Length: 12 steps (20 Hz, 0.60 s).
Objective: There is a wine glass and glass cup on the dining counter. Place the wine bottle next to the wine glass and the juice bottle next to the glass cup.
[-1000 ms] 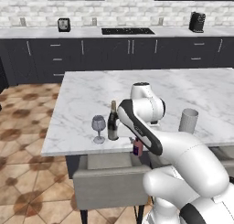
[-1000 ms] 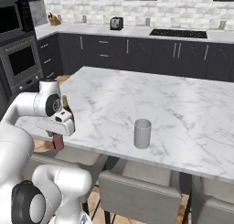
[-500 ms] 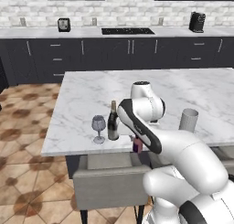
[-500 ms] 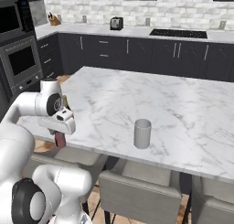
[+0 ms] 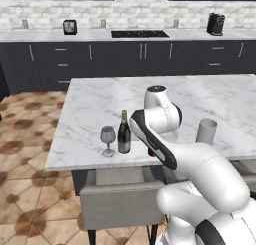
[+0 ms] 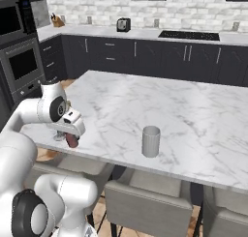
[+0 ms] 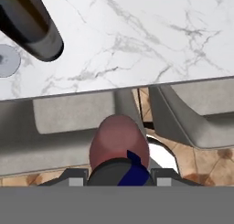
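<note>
The dining counter (image 5: 100, 101) spreads ahead of the gripper (image 7: 119, 170), which hangs just off its near edge above a grey chair (image 5: 117, 206). Beyond the hand stand the wine bottle (image 5: 124, 134) and wine glass (image 5: 107, 140); the glass cup (image 6: 150, 141) sits well apart. The jaws are clamped on the juice bottle (image 7: 119, 145).

A pale brick backsplash (image 5: 140, 16) runs across the top of the left base view, above a light wall counter (image 5: 100, 35) on dark cabinets (image 5: 100, 64) with slim metal handles. A black cooktop (image 5: 139, 34) sits in that counter at upper centre, a toaster (image 5: 70, 27) to its left, a coffee machine (image 5: 215, 24) at upper right. Brown patterned floor tiles (image 5: 30, 154) fill the lower left. Grey chairs (image 6: 150, 209) line the bottom of the right base view, and a built-in oven (image 6: 22, 66) stands at its left edge.
</note>
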### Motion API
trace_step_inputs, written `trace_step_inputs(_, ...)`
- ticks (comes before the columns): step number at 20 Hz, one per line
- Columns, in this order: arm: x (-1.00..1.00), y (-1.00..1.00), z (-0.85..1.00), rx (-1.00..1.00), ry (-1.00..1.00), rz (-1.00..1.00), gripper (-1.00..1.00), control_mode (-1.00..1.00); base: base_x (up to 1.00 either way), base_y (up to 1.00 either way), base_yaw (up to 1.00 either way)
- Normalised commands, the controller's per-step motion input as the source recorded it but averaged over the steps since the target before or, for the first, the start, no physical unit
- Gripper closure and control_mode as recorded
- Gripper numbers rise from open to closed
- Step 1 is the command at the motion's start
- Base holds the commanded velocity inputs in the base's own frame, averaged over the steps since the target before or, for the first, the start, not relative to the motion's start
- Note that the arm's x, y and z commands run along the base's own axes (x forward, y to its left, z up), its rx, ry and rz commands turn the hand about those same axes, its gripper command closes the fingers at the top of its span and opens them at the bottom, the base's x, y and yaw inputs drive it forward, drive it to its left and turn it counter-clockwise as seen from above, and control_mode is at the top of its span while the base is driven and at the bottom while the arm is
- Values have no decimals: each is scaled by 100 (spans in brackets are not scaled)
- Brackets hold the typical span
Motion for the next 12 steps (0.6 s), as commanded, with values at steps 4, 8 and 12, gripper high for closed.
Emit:
trace_step_inputs(4, 12, -43, 6, 2, -3, 0, 100, -100, 0, 0, 0)
trace_step_inputs(8, 3, -51, 1, 12, 0, 1, 100, -100, 0, 0, 0)
trace_step_inputs(12, 8, -49, 1, 9, 0, 0, 100, -100, 0, 0, 0)
